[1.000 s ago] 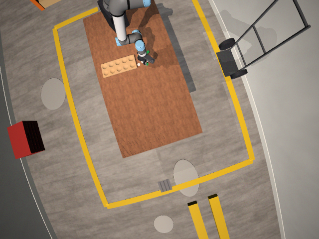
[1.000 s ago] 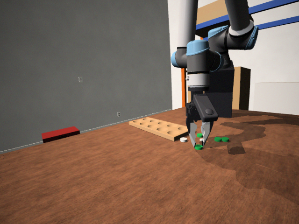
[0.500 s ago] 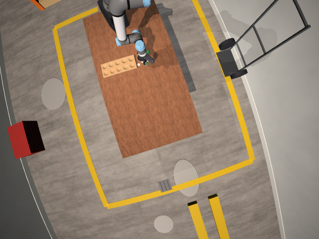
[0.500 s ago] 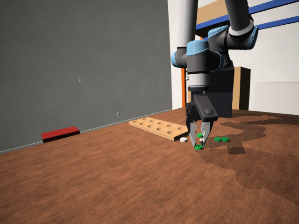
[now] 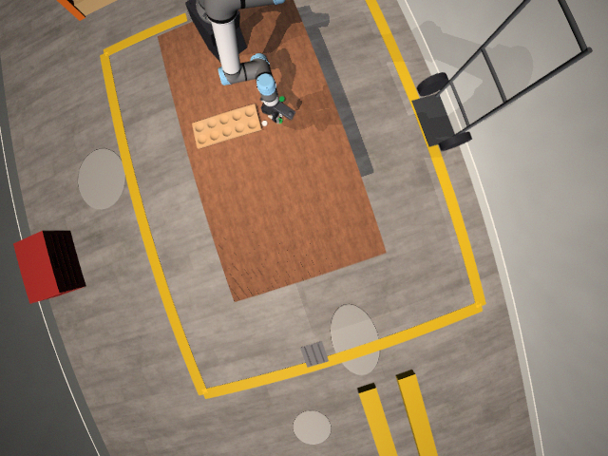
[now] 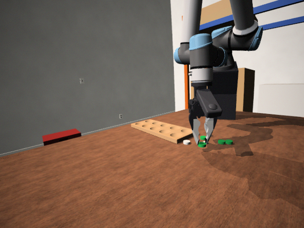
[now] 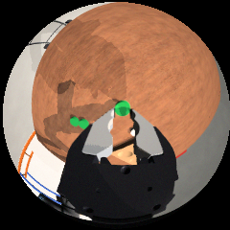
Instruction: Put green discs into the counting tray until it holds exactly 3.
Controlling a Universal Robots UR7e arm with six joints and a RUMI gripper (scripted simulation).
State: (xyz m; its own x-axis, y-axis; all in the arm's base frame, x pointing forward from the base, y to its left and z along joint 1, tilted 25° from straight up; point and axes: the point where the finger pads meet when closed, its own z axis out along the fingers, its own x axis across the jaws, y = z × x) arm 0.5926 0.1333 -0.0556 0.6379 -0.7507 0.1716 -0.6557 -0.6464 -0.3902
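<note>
The gripper (image 5: 278, 119) (image 6: 202, 143) (image 7: 123, 111) points downward above the brown table top (image 5: 294, 196) (image 6: 98, 184) (image 7: 163, 57). Its two fingers converge at the tips and pinch one green disc (image 5: 280, 121) (image 6: 201, 145) (image 7: 123, 108). The exterior view shows this disc just above the table surface, with a shadow below it.

The counting tray (image 5: 219, 125) (image 6: 156, 134) (image 7: 120, 155) lies flat on the table, near the gripper. It has two rows of five round pockets, and the bare tan surface shows in all ten. The held disc is outside the tray, beyond its near short end as seen from the exterior view.

A white disc (image 5: 264, 123) (image 6: 186, 142) lies just beside the tray, at that same end. A second white disc is mostly hidden behind a fingertip. A loose green disc (image 6: 203, 137) is visible between the fingers in the exterior view, resting on the table behind them. Two further green discs lie side by side on the table, apart from the gripper: an inner disc (image 6: 221, 141) (image 7: 84, 124) and an outer disc (image 6: 229, 141) (image 7: 75, 121).
</note>
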